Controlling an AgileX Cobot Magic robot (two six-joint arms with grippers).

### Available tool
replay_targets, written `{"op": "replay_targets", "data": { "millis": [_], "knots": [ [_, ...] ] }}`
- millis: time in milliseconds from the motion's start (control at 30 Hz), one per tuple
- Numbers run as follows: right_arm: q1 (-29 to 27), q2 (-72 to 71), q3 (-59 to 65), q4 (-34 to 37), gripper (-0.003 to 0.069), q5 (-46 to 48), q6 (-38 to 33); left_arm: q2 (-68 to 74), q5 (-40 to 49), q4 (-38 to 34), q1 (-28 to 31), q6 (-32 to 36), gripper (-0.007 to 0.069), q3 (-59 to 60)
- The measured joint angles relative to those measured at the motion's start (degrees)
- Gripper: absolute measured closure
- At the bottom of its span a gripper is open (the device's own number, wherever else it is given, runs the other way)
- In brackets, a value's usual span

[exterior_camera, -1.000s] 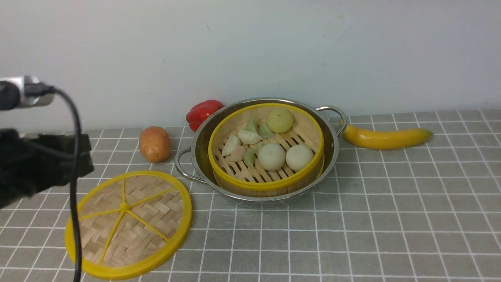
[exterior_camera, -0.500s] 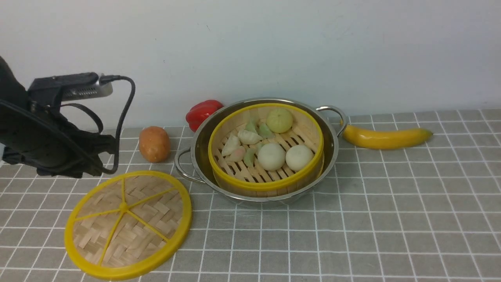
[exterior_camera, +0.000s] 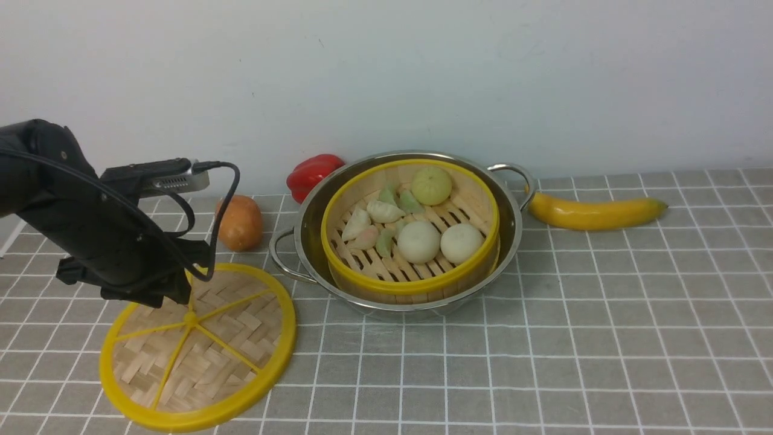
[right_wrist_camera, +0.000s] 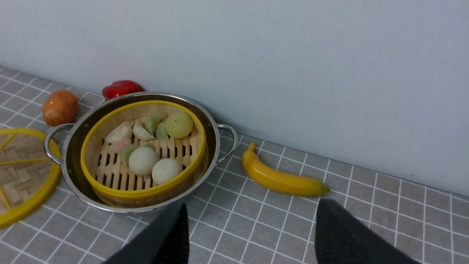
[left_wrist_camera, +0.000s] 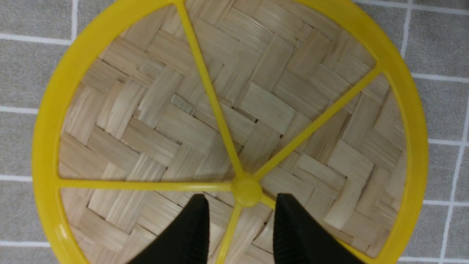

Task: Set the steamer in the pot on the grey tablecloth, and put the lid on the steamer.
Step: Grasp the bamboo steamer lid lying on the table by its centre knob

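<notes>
Left gripper [left_wrist_camera: 240, 201]: half-spread, hovering above lid [left_wrist_camera: 263, 106], gripping nothing.
Right gripper [right_wrist_camera: 253, 207]: wide, empty.
Steamer [exterior_camera: 410, 284]: inside pot [exterior_camera: 512, 232].

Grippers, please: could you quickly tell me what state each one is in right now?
Left gripper: jaws open over the lid, still well above it, gripping nothing.
Right gripper: jaws wide open, empty.

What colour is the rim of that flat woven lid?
The lid has a bright yellow rim, clearest in the left wrist view.
</notes>
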Motion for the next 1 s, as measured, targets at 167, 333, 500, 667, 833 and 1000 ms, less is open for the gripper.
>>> {"op": "replay_targets", "data": {
  "millis": [167, 333, 500, 667, 833, 1000],
  "knots": [
    [0.0, -0.2, 0.1, 0.1, 0.0198, 0.0, 0.2, 1.4, -0.3, -0.1, 0.0, 0.0, 0.0382, 0.0],
    [0.0, -0.2, 0.1, 1.5, 0.0198, 0.0, 0.2, 3.2, -1.5, -0.1, 0.0, 0.1, 0.0382, 0.0],
    [0.0, -0.2, 0.1, 2.4, 0.0198, 0.0, 0.2, 3.3, -2.3, -1.2, 0.0, 0.7, 0.0382, 0.0],
    [0.0, -0.2, 0.1, 2.6, 0.0198, 0.0, 0.4, 4.6, -2.7, -3.6, 0.0, 2.2, 0.0382, 0.0],
    [0.0, -0.2, 0.1, 2.6, 0.0198, 0.0, 0.4, 5.3, -2.8, -3.8, 0.0, 2.4, 0.0382, 0.0],
    [0.0, -0.2, 0.1, 2.6, 0.0198, 0.0, 0.4, 5.4, -2.7, -3.0, 0.0, 2.4, 0.0398, 0.0]
  ]
}}
